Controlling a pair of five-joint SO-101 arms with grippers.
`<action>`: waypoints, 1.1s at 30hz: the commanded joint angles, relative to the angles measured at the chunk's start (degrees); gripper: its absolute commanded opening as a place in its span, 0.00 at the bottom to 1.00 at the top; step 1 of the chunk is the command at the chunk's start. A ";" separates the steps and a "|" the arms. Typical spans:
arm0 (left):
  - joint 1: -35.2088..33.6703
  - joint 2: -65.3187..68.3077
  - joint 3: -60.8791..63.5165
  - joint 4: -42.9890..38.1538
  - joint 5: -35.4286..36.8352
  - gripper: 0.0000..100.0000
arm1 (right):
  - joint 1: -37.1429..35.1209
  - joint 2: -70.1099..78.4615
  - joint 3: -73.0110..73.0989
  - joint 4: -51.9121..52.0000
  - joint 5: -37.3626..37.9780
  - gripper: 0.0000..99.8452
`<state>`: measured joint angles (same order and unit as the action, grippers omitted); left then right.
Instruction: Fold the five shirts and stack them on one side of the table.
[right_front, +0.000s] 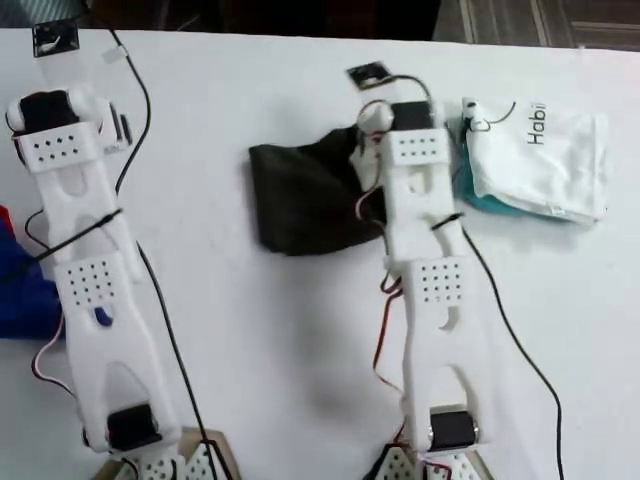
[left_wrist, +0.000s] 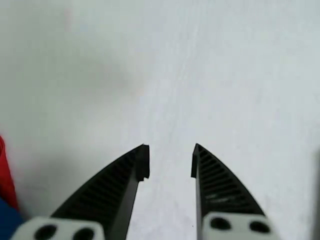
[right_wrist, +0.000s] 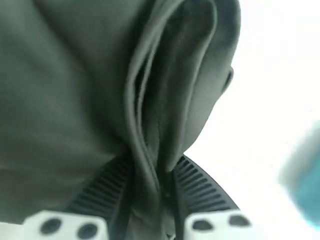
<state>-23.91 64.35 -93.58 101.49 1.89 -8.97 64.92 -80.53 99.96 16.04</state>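
Item: dark shirt (right_wrist: 65, 85), grey-green cloth, bunched into several long folds with a stitched hem edge running along the ridge of the bundle. Holding part: two black ribbed fingers (right_wrist: 200, 187), closed on the gathered folds, cloth pinched between them and spilling out past both tips. Mounts: white finger housings (right_wrist: 65, 225), each with a pair of round holes, at the base of the fingers. Surface: white bench (right_wrist: 270, 75), bare beside the shirt. Also present: a blurred teal-blue patch (right_wrist: 307, 190) at the frame edge, apart from the shirt, kind of thing not discernible.
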 joint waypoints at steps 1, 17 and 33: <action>-0.79 -1.49 -1.89 1.14 -0.62 0.16 | 1.45 -12.00 -2.73 1.36 0.62 0.02; -0.79 -1.58 -1.89 1.14 -0.70 0.16 | 8.75 -32.13 -2.73 1.36 11.25 0.02; -0.70 -1.58 -1.89 1.14 -0.70 0.16 | 22.99 -34.77 -0.53 -5.93 14.07 0.02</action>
<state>-23.91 64.35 -93.58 101.49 1.89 11.52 32.84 -80.62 97.67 29.58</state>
